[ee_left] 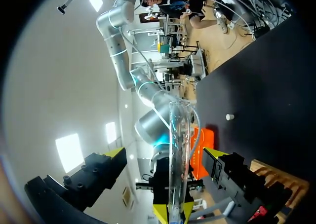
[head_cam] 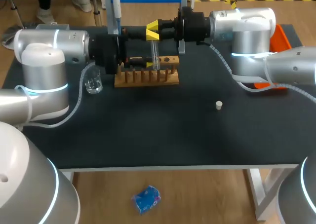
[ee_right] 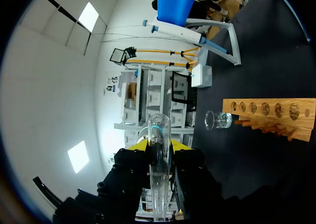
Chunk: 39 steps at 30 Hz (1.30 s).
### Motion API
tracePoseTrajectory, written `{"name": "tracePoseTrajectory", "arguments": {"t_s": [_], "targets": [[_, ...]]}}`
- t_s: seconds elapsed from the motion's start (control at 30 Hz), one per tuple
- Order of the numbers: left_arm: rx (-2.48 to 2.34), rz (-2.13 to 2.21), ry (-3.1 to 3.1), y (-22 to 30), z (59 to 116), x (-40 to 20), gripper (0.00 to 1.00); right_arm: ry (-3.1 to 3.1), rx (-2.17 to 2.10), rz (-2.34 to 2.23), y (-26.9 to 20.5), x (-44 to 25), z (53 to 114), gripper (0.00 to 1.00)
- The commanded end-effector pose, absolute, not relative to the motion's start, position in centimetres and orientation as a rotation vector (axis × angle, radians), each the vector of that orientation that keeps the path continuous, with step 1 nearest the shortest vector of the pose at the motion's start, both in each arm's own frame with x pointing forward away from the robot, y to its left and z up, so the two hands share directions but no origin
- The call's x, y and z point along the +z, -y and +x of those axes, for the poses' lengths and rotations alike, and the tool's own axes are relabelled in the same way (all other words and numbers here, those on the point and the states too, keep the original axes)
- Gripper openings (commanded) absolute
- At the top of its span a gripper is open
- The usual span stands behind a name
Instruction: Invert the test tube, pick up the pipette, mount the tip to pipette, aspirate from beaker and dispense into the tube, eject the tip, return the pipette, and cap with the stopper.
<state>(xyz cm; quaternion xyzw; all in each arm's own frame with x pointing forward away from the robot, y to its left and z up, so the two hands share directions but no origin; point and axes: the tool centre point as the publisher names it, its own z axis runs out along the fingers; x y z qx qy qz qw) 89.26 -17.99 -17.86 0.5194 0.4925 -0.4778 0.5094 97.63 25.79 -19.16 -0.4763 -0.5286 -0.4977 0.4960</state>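
The test tube (head_cam: 155, 54) is a slim cylinder of clear, colourless glass, and the things behind it show through its wall. It hangs in the air at the wooden peg rack (head_cam: 148, 79), which stands on the dark bench (head_cam: 173, 135).

The right gripper (ee_right: 158, 144) is clamped on the tube, with one yellow tip pressing from above and one from below. The left gripper (ee_left: 164, 152) faces it with its fingers spread wide. The tube passes between those fingers without touching either.

Both wrist views show the tube lying roughly level rather than upright. Its long axis runs from the bench's far side toward the robot's side. Most of its length sticks out on the robot's side of the right gripper's tips, and that end is drawn over the rack in the head view. I cannot tell for certain which end is the mouth.

The small white stopper (head_cam: 218, 104) lies on the bench well apart from the rack, and the glass beaker (head_cam: 93, 81) stands just beside the rack.
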Motion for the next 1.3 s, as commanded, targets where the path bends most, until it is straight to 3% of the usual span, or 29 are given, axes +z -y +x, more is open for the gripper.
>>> {"name": "tracePoseTrajectory", "arguments": {"t_s": [0.03, 1.2, 1.23, 1.27, 1.3], "targets": [[-1.149, 1.251, -1.185, 17.99, 89.23, -17.86, 1.0, 1.283, -1.204, -1.153, -25.75, -19.15, 97.68, 0.0], [-1.147, 1.278, -1.165, 18.48, 89.63, -17.62, 1.0, 1.283, -1.204, -1.153, -25.75, -19.15, 97.68, 0.0], [-1.146, 1.276, -1.165, 18.43, 89.61, -17.63, 0.95, 1.283, -1.204, -1.153, -25.75, -19.15, 97.68, 0.0], [-1.146, 1.275, -1.166, 18.39, 89.59, -17.66, 0.82, 1.283, -1.204, -1.153, -25.75, -19.15, 97.68, 0.0], [-1.146, 1.274, -1.167, 18.36, 89.55, -17.73, 0.25, 1.283, -1.204, -1.153, -25.75, -19.15, 97.68, 0.0]]}}
